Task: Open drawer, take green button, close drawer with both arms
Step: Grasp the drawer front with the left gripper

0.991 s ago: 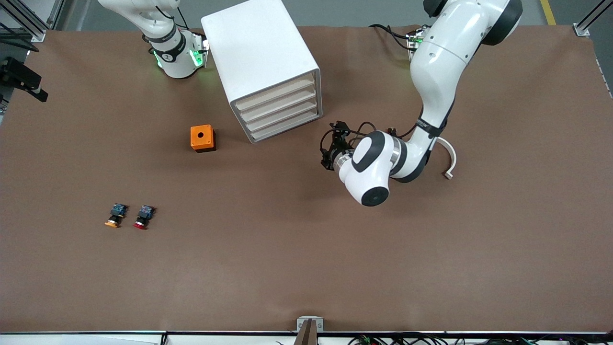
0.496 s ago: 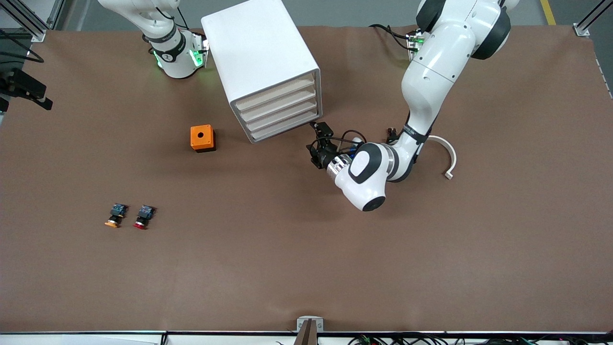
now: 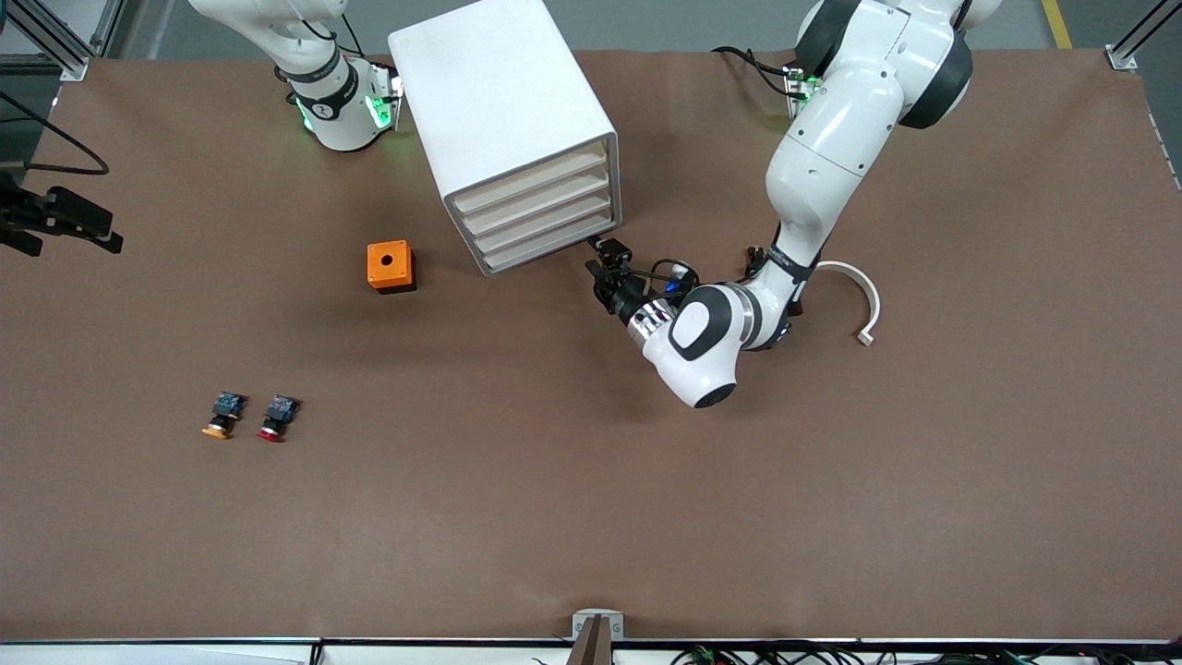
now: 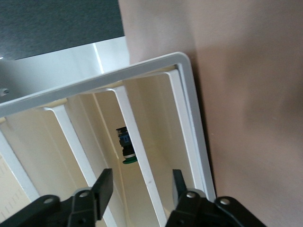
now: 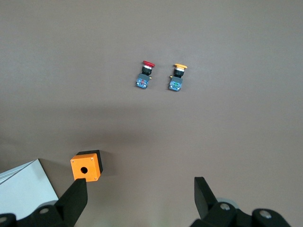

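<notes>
**Left pincer at the lower drawers, green button just inside**

Lowest in the front frame, toward the right arm's end of the table (image 3: 591, 517), we see an orange-capped button (image 3: 218, 417) and a red-capped button (image 3: 275, 418) lying side by side. Higher up, near mid-frame, an orange box (image 3: 391, 266) with a hole in its top stands near the cabinet (image 3: 499, 111).

At the frame's centre the left pincer (image 4: 140, 184) is down low in front of the cabinet's lower drawers. Its fingers (image 4: 104, 187) are spread, one on each side of a cream front strip of the drawer (image 4: 140, 161); we cannot tell whether they touch it. The green button (image 4: 125, 147) lies inside the cabinet just past that strip, deeper in than the fingertips and apart from them, its cap turned toward the pincer. We cannot tell which of the lower drawers holds it.

A curved white piece (image 3: 861, 297) lies on the table beside the left arm (image 3: 831, 157).

The right pincer (image 5: 139, 198) waits with its fingers wide apart and nothing between them, up over the table at the right arm's end.
</notes>
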### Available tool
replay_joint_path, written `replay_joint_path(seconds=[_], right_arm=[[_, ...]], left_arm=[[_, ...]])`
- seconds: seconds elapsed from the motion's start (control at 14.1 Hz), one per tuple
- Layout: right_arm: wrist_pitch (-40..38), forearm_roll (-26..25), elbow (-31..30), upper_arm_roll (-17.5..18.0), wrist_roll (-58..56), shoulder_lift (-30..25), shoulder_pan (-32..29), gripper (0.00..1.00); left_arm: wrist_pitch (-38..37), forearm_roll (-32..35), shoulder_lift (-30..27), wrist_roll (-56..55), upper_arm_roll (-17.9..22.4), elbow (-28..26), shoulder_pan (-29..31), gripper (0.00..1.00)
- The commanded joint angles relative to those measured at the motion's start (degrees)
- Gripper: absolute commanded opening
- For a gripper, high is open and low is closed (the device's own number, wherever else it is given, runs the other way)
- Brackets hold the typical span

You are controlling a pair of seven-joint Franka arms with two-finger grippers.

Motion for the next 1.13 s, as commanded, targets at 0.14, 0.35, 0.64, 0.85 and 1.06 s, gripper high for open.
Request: replay_joint_path(seconds=[0.14, 0.35, 0.64, 0.85, 1.06], right_arm=[[0.59, -1.02, 1.91, 0.59, -0.89, 5.69, -2.06, 1.0], [1.92, -0.85, 1.91, 0.68, -0.02, 7.9, -2.33, 1.0], [0.08, 0.03, 1.47, 1.2, 12.09, 7.63, -0.14, 1.0], [-1.41, 0.12, 1.39, 1.29, 23.15, 7.02, 3.37, 1.0], [-1.6, 0.3, 1.12, 1.29, 33.97, 6.49, 8.37, 1.0]], left_arm=[[-1.68, -1.92, 2.21, -3.16, -0.93, 1.34, -1.67, 0.57], [-2.64, -2.1, 2.48, -3.17, -1.2, 1.17, -3.34, 0.57], [-2.91, -2.19, 2.92, -3.17, -1.2, 0.03, -5.27, 0.52], [-3.7, -2.01, 3.09, -3.08, -1.2, -0.06, -7.2, 0.4], [-3.7, -1.92, 3.36, -2.99, -1.2, -0.15, -7.65, 0.29]])
